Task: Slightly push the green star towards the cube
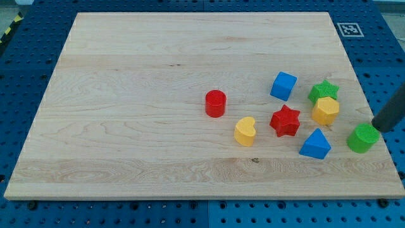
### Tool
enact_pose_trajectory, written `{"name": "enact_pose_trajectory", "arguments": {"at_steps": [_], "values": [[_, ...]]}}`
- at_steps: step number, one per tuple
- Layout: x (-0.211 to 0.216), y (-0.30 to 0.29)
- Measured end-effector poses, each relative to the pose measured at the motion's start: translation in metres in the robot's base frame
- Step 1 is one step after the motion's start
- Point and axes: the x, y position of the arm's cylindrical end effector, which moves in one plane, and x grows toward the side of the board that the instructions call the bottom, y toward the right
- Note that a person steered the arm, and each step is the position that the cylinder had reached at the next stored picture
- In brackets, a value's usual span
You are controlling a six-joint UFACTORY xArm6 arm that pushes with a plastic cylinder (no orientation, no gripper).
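Observation:
The green star [324, 90] lies at the view's right, touching the yellow hexagon block [325, 111] just below it. The blue cube [283, 85] sits a short way to the star's left, apart from it. My dark rod comes in from the view's right edge. My tip [375, 126] is at the upper right of the green cylinder [363, 138], close to it or touching, and to the lower right of the star.
A red star [285, 121], a blue triangle block [315, 145], a yellow heart [245, 131] and a red cylinder [215, 103] lie on the wooden board [158, 95]. The board's right edge is near my tip. A marker tag [349, 29] sits off the top right corner.

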Motion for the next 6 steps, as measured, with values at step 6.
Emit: {"name": "enact_pose_trajectory", "arguments": {"at_steps": [6], "values": [[-0.084,-0.103]]}}
